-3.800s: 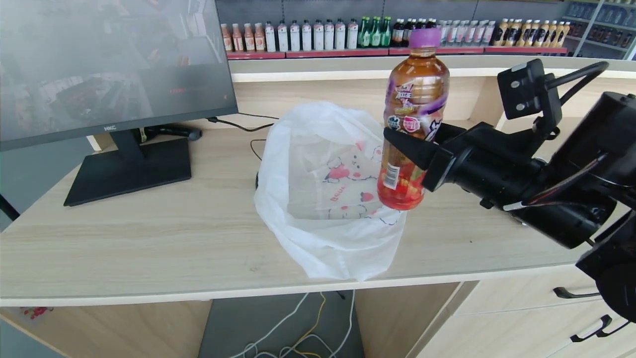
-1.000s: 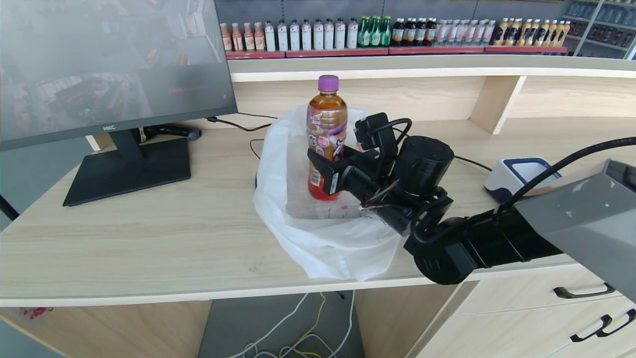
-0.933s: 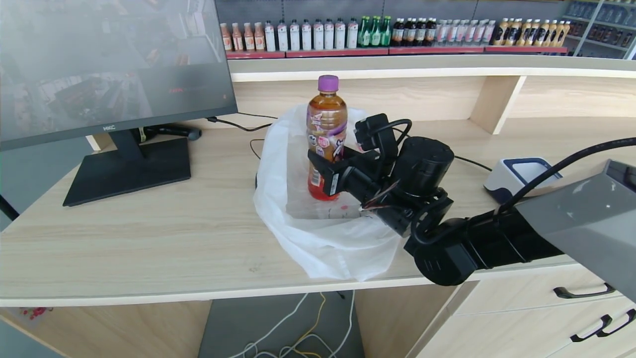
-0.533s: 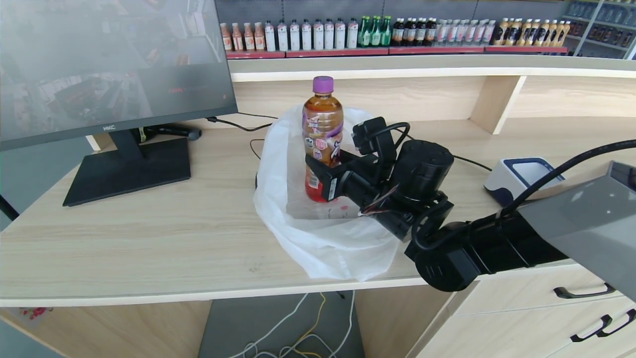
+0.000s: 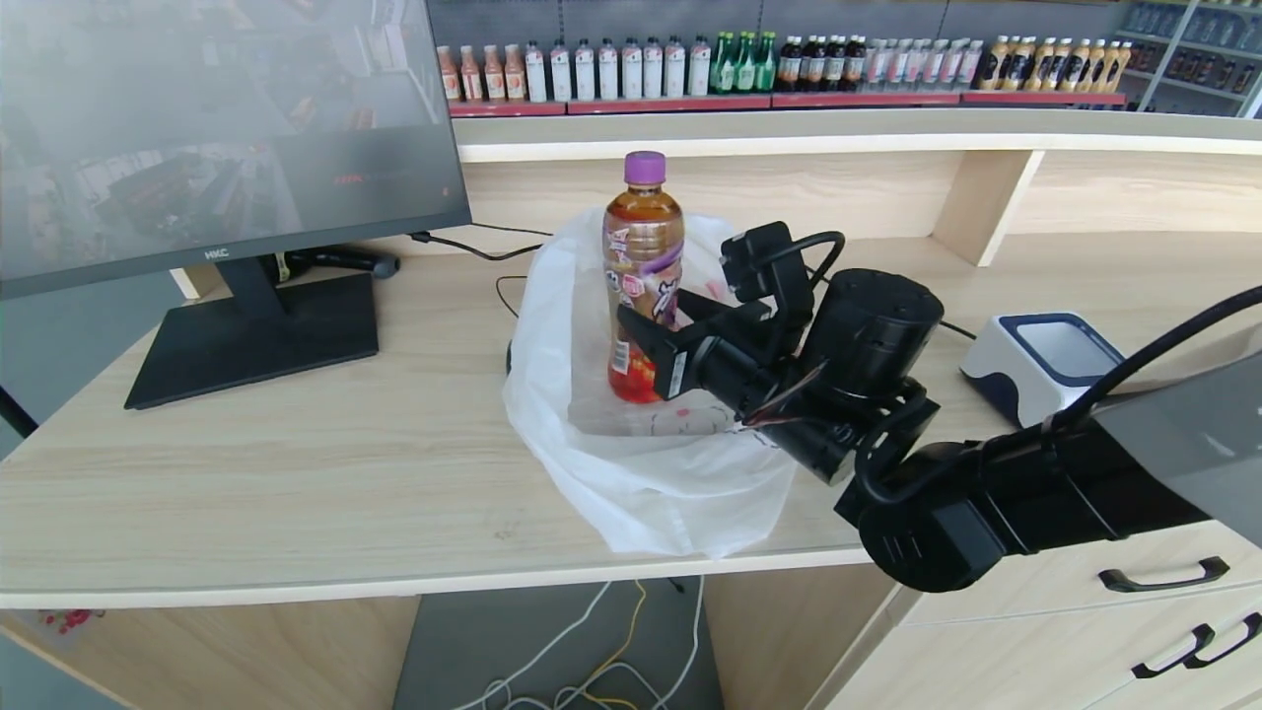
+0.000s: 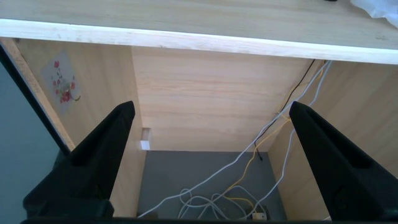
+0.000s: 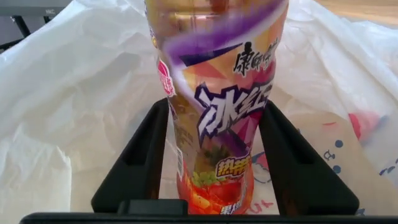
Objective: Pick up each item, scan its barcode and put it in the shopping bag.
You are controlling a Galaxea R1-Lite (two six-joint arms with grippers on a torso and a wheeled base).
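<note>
A tea bottle (image 5: pixel 643 266) with a purple cap stands upright inside the white shopping bag (image 5: pixel 641 483) at the middle of the counter. Its red base is down in the bag's mouth. My right gripper (image 5: pixel 656 314) comes in from the right and is shut on the bottle's lower half. In the right wrist view the bottle (image 7: pixel 217 112) fills the gap between the two black fingers (image 7: pixel 146 162), with the bag (image 7: pixel 74 124) behind and around it. My left gripper (image 6: pixel 211 155) hangs open in front of the counter edge, with nothing between its fingers.
A white and blue barcode scanner (image 5: pixel 1040 360) sits on the counter (image 5: pixel 296 463) to the right of the bag. A monitor (image 5: pixel 217 128) on a black stand fills the back left. Cables run behind the bag. Loose wires (image 6: pixel 249 168) hang under the counter.
Since 3.8 s ago my right arm has carried the bottle from high on the right down into the bag. In the last half second the arm has drawn slightly right; the bottle barely shifted.
</note>
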